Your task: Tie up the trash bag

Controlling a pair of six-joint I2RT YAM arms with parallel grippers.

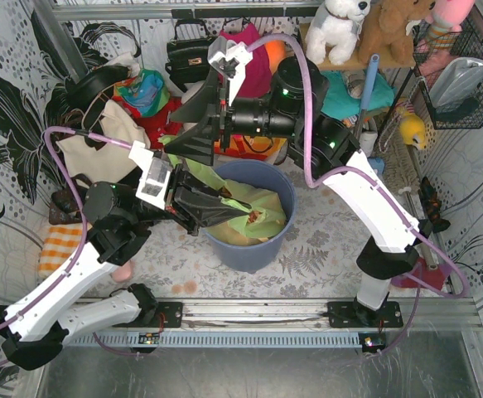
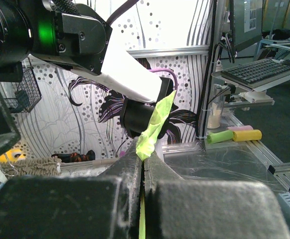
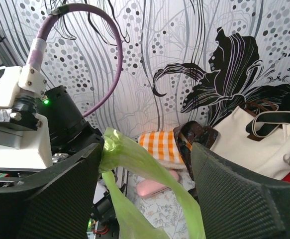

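Observation:
The trash bag, thin light-green plastic with brown paper showing, sits in the round blue-grey bin. My left gripper reaches over the bin's left rim. In the left wrist view it is shut on a twisted strip of the bag that rises out of the jaws. My right gripper hangs above and to the left of the bin, pointing left, with its jaws wide open. In the right wrist view two green strands of the bag run between its fingers, and one touches the left finger.
A cream tote bag and a black handbag stand behind the bin. An orange checked cloth lies at the left. Plush toys and a wire basket hang at the back right. Bag rolls lie outside the frame.

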